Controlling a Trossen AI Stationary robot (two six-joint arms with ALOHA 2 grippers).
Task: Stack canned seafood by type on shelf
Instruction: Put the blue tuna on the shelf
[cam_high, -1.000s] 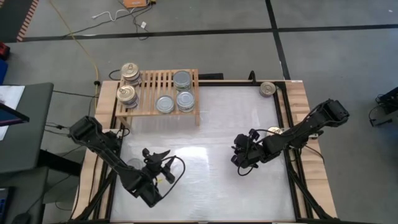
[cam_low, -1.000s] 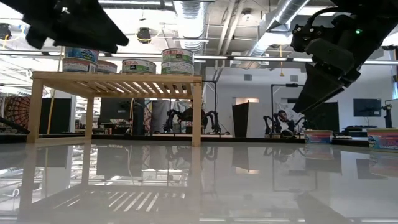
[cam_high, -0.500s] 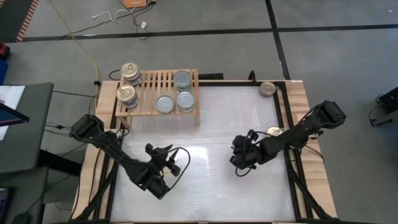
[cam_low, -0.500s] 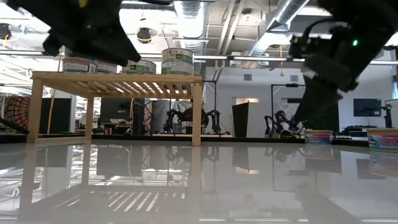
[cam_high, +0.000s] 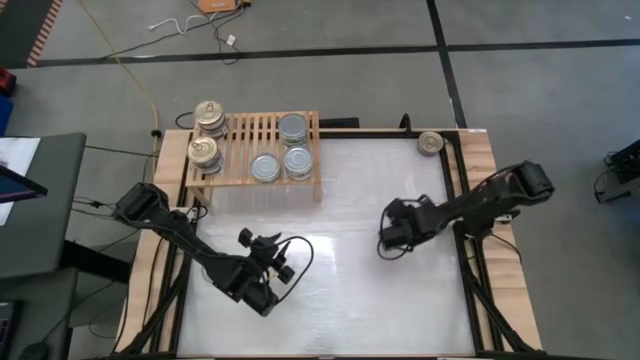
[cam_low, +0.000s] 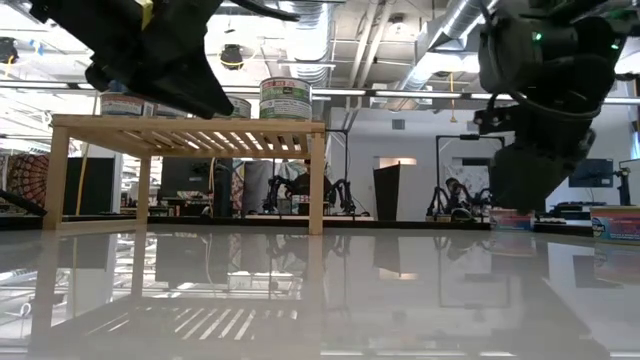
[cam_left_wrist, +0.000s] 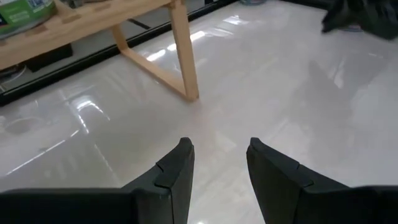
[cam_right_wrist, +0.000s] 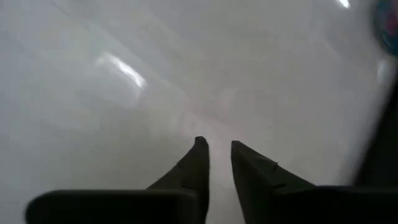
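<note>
The light-wood shelf (cam_high: 255, 150) stands at the table's far left. On its slatted top sit two gold-topped cans (cam_high: 204, 152) at the left end and three silver-topped cans (cam_high: 292, 127) at the right end. One more can (cam_high: 431, 143) rests at the far right corner. My left gripper (cam_left_wrist: 219, 146) hovers open over the near left of the table (cam_high: 285, 262), holding nothing. My right gripper (cam_right_wrist: 217, 144) hangs over the right middle of the table (cam_high: 384, 245), tipped downward. Its fingers stand a narrow gap apart and hold nothing.
The white tabletop (cam_high: 340, 290) stretches between the two arms, framed by wooden edge boards (cam_high: 485, 160). In the low view the shelf's legs (cam_low: 316, 180) stand on the table, with the cans (cam_low: 285, 98) on top. Cables lie on the floor beyond the far edge.
My right gripper has drawn toward the table's far edge and tipped more steeply downward. My left gripper has drifted a little toward the table's right edge and turned at the wrist. No can has moved.
</note>
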